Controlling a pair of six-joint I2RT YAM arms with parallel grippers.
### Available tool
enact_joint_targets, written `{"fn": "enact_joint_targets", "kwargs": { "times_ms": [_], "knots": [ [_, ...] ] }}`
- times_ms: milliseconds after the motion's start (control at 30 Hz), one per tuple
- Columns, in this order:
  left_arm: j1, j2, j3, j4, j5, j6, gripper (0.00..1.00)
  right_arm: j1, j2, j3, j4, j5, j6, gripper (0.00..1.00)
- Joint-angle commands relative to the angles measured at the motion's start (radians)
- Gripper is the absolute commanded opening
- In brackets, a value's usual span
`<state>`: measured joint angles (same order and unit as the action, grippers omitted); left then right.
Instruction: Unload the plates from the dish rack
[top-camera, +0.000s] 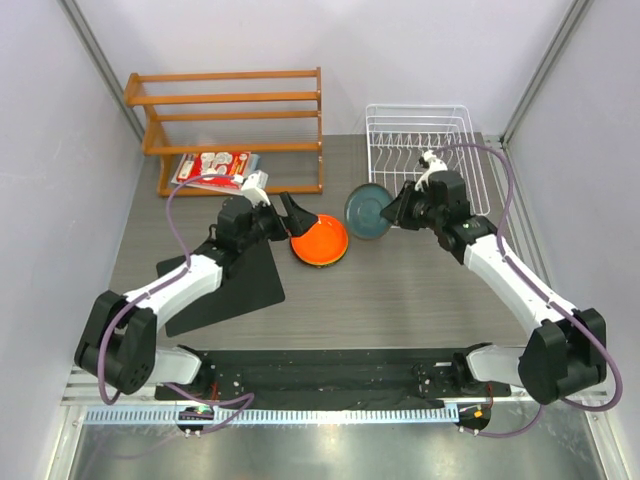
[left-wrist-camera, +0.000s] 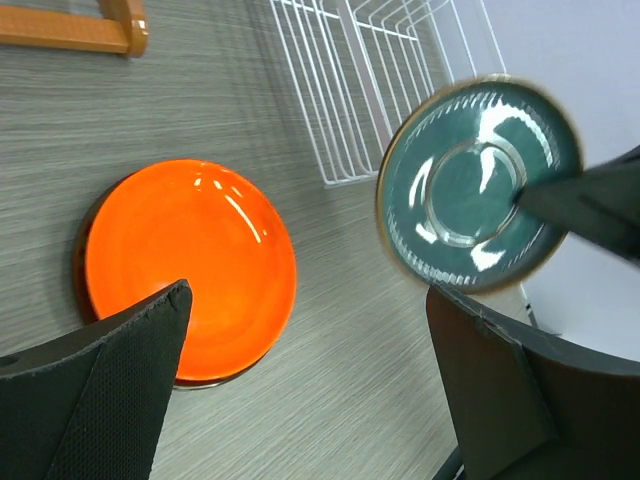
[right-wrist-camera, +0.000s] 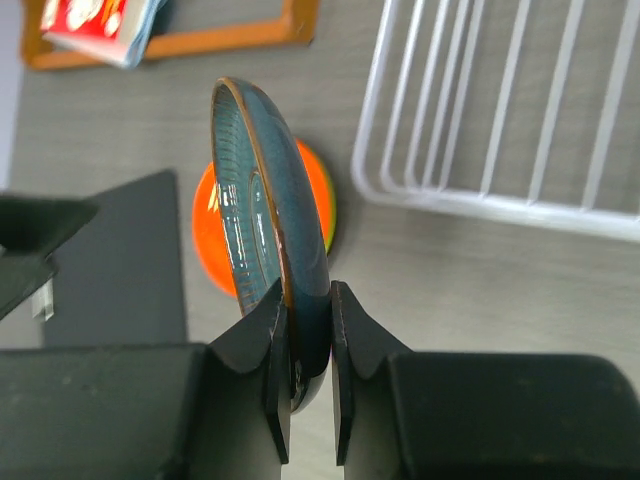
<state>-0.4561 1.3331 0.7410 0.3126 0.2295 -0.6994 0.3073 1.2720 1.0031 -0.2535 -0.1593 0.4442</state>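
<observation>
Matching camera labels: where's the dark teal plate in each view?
Top external: dark teal plate right of centre, by the dish rack's near left corner.
Left wrist: plate upper right, face-on.
Right wrist: plate centre, edge-on, clamped in the right gripper.
Shared landmark: orange plate, in all three.

Orange wooden shelf (top-camera: 235, 120) at back; booklet (top-camera: 213, 167) beneath; black mat (top-camera: 250, 282) nearer.

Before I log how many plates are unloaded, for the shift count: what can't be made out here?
1. Under the orange plate: it covers anything beneath in the top view; wrist views show only rim slivers.
2. The dish rack: the right arm covers its near edge in the top view; wrist views crop it.
3. The teal plate: lower rim hidden inside the right tool, right wrist view.
</observation>
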Motion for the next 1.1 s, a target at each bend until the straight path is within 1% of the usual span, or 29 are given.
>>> {"fn": "enact_joint_targets", "kwargs": {
  "times_ms": [0,100,300,433,467,533,567,633,667,700,733,767,833,1067],
  "knots": [
    [-0.003,0.043,-0.008,0.144,0.068,-0.052,0.97,0.021,-0.082,-0.066,0.224,-0.15,0.134,0.01],
    [-0.004,0.067,-0.014,0.183,0.088,-0.074,0.96,0.038,-0.086,-0.11,0.249,-0.174,0.168,0.01],
    [-0.015,0.109,-0.032,0.268,0.111,-0.104,0.96,0.061,-0.06,-0.156,0.376,-0.243,0.252,0.01],
    [-0.018,0.143,-0.043,0.35,0.137,-0.135,0.93,0.082,-0.031,-0.162,0.43,-0.272,0.295,0.01],
    [-0.018,0.15,-0.043,0.367,0.145,-0.146,0.86,0.085,-0.025,-0.166,0.456,-0.288,0.315,0.01],
    [-0.019,0.175,-0.035,0.4,0.168,-0.153,0.81,0.092,-0.008,-0.176,0.483,-0.304,0.343,0.01],
    [-0.019,0.182,-0.034,0.41,0.174,-0.161,0.73,0.093,-0.003,-0.182,0.525,-0.313,0.356,0.01],
    [-0.021,0.195,-0.037,0.43,0.175,-0.169,0.66,0.095,0.012,-0.196,0.559,-0.342,0.395,0.01],
    [-0.021,0.198,-0.04,0.45,0.174,-0.17,0.56,0.098,0.02,-0.198,0.575,-0.348,0.402,0.01],
    [-0.021,0.199,-0.042,0.454,0.175,-0.173,0.51,0.096,0.024,-0.201,0.58,-0.358,0.413,0.01],
    [-0.021,0.199,-0.042,0.459,0.18,-0.173,0.43,0.099,0.032,-0.207,0.586,-0.359,0.416,0.01],
    [-0.021,0.199,-0.042,0.46,0.183,-0.173,0.22,0.098,0.036,-0.21,0.599,-0.361,0.422,0.01],
    [-0.021,0.201,-0.043,0.459,0.185,-0.17,0.01,0.099,0.041,-0.215,0.608,-0.361,0.43,0.01],
    [-0.021,0.189,-0.048,0.435,0.171,-0.146,0.0,0.099,0.087,-0.205,0.645,-0.375,0.447,0.01]
  ]
}}
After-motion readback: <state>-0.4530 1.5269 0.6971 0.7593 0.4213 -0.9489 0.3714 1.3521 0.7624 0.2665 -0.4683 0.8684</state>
